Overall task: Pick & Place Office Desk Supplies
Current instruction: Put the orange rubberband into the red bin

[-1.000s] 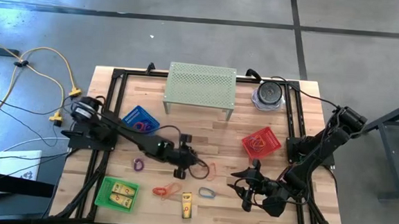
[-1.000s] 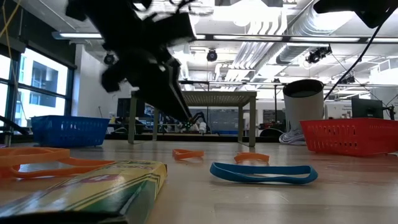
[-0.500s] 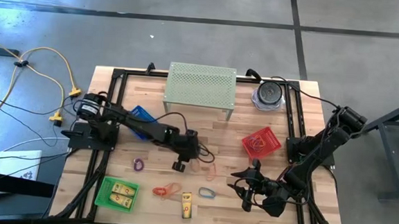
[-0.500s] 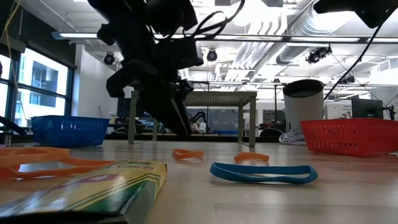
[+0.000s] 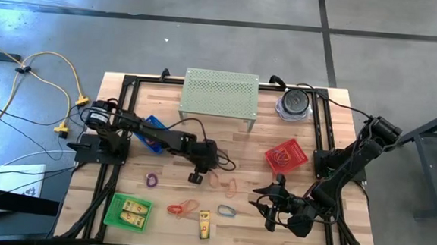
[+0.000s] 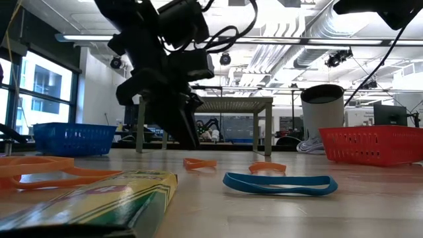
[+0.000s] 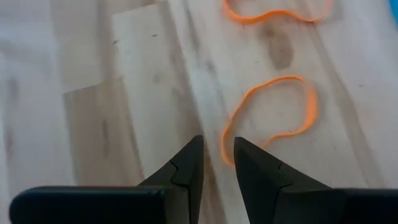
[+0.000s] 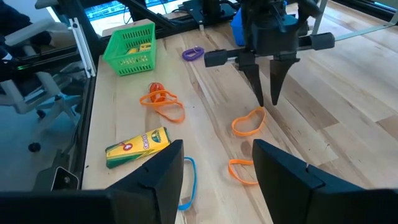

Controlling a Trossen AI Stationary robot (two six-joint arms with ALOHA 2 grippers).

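Two orange loops lie flat mid-table. My left gripper points steeply down just above the wood, slightly open; the nearer orange loop lies beside one fingertip, and nothing is between the fingers. The right wrist view shows this gripper over that loop. A blue loop, an orange-red tangle, a purple loop and a yellow box lie nearer the front edge. My right gripper hangs open above the front right, empty.
A green basket with yellow blocks stands front left. A blue basket sits partly under my left arm, and a red basket is at the right. The pale green perforated stand and a round container are at the back.
My left arm has swung toward the table's far edge and a little to the right. Its gripper has turned and sunk slightly, and now stands beside the orange loop. The gap between its fingers looks the same. The loops have not moved.
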